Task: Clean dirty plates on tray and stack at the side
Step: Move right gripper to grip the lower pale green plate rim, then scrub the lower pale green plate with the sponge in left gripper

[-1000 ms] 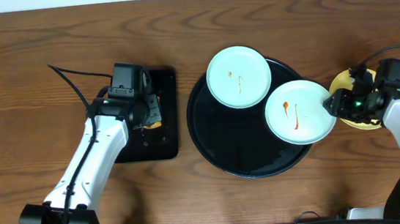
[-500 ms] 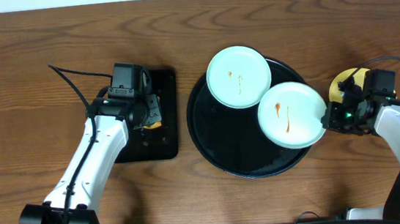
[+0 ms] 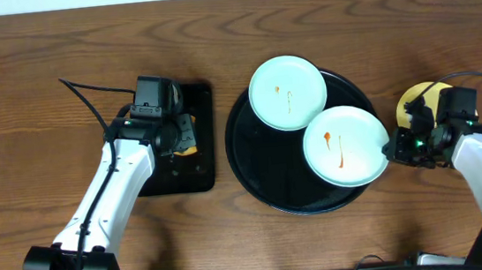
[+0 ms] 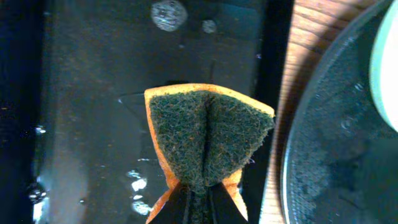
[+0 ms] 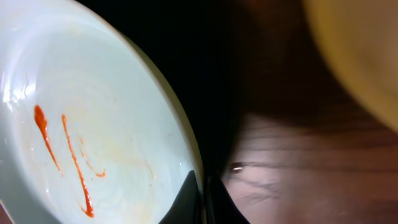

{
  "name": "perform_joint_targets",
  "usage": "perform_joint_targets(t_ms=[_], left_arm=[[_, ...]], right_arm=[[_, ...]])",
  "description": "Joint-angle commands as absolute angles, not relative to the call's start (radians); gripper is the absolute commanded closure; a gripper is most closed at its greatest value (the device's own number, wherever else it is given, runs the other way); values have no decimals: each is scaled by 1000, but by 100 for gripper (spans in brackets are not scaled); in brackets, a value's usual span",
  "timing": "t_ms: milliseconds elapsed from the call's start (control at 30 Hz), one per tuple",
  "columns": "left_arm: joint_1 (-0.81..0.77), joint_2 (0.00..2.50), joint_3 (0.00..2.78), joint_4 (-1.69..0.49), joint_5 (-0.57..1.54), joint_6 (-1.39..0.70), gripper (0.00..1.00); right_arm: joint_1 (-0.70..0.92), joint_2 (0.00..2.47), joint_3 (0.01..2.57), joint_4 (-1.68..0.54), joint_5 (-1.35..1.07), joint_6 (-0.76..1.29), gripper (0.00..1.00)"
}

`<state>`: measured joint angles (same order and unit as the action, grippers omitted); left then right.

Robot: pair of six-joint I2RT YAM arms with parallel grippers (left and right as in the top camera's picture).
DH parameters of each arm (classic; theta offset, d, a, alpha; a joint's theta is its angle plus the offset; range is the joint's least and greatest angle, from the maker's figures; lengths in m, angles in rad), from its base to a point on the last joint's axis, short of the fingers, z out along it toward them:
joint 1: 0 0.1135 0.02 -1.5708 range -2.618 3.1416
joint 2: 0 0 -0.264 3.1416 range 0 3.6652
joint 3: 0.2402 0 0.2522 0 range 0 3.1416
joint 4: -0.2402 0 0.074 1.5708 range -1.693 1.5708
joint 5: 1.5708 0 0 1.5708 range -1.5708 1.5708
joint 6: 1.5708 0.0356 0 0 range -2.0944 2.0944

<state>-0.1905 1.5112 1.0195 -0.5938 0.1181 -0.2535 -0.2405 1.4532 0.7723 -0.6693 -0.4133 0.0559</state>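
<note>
My left claw (image 4: 198, 199) is clenched on the green sponge (image 4: 208, 134) above the rectangular black tray (image 4: 93, 124). The upper mint plate (image 3: 287, 92) overlaps the far rim of the round black tray (image 3: 257, 164). My right claw (image 5: 202, 191) pinches the rim of the smeared lower mint plate (image 3: 342, 146) over that tray. The yellow plate (image 3: 418, 97) lies on the wood.

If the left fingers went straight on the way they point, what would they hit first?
Probably the rectangular black tray: the left fingers, shut on the sponge, point down at its wet floor. The gap is unclear.
</note>
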Motion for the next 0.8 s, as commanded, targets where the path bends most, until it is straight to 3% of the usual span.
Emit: perform_joint_targets(t_ms=[0, 233, 500, 767], left_arm=[[-189, 1509, 1018, -589, 175, -241, 93], [-247, 1509, 1018, -575, 337, -268, 93], [-463, 1510, 1018, -532, 334, -377, 92], [-690, 1528, 1018, -467, 181, -675, 93]], right_arm=[[-162, 1405, 770, -682, -461, 55, 99], [22, 1435, 756, -701, -339, 159, 99], [160, 1501, 725, -644, -278, 281, 99], [205, 1524, 725, -635, -274, 324, 99]])
